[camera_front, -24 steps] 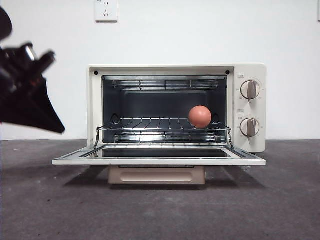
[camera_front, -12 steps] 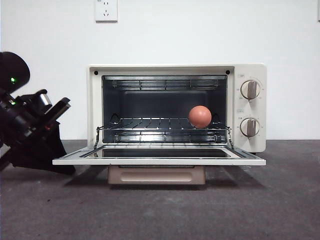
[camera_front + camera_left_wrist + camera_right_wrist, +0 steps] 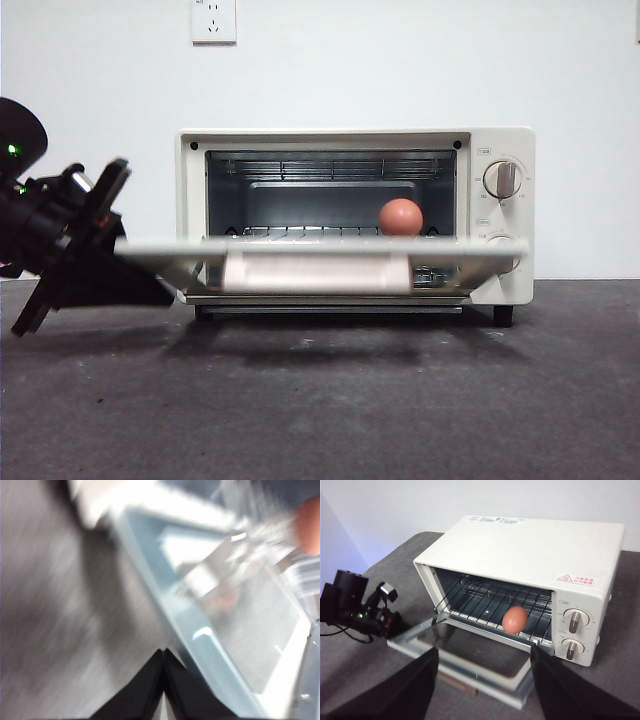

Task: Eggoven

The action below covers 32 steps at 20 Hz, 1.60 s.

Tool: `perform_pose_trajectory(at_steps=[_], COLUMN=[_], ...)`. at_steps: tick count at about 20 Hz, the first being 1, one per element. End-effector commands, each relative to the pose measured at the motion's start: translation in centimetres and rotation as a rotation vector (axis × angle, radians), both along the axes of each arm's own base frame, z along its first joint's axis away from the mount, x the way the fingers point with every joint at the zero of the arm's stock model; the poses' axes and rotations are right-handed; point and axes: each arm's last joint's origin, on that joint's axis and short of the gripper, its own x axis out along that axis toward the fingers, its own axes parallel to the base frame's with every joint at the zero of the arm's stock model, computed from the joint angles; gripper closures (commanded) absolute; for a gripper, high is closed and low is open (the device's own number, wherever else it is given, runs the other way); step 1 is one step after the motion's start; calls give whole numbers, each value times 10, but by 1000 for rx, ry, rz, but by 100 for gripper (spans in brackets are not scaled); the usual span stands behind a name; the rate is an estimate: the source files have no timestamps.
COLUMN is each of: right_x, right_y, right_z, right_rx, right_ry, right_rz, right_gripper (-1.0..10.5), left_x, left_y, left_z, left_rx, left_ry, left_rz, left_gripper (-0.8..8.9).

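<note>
The reddish-brown egg [image 3: 401,217] [image 3: 514,619] rests on the wire rack inside the cream toaster oven [image 3: 330,140] [image 3: 520,545], toward its dial side. The oven door [image 3: 150,247] [image 3: 470,655] is partly raised, with its tan handle [image 3: 315,272] facing forward. My left gripper [image 3: 160,290] [image 3: 164,652] is shut with nothing in it and sits under the door's left front corner. That wrist view is blurred; the dark table fills its left side, the door is to the right and the egg [image 3: 310,525] is a smear at one edge. My right gripper [image 3: 485,690] hangs open and empty high above the oven front.
Two dials [image 3: 501,180] [image 3: 574,622] sit on the oven's right panel. The oven stands on a dark grey table [image 3: 320,400] against a white wall with a socket [image 3: 213,20]. The left arm's black body [image 3: 355,610] lies left of the oven.
The door has swung up from lying flat to roughly half raised. The left gripper came down from upper left, moved in under the door's left corner and rose with it. The egg has stayed put.
</note>
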Motion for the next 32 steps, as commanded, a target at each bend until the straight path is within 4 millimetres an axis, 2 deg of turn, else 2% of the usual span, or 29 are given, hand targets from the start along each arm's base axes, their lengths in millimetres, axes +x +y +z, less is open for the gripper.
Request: perform_pose_trajectory(at_steps=[1, 8, 13, 17, 20, 24, 32], right_x=[-1, -2, -2, -1, 0, 5, 19], right_y=[0, 0, 0, 0, 1, 4, 12], right_z=[4, 1, 0, -2, -4, -6, -12], right_rx=[7, -7, -15, -25, -36, -49, -79], right_ry=[-2, 27, 41, 62, 79, 97, 147], right_rz=[1, 0, 1, 7, 7, 8, 9], right_gripper=[651, 651, 651, 651, 656, 658, 659], left_x=[12, 26, 23, 14, 2, -25, -103], left_y=[1, 3, 2, 0, -1, -2, 2], left_z=[12, 40, 51, 72, 94, 125, 169], left_rx=[-100, -257, -265, -267, -250, -164, 145], left_ry=[-33, -184, -195, -248, -300, -377, -501], left_rz=[37, 108, 107, 90, 75, 91, 226], left_gripper=[807, 807, 806, 806, 806, 806, 806])
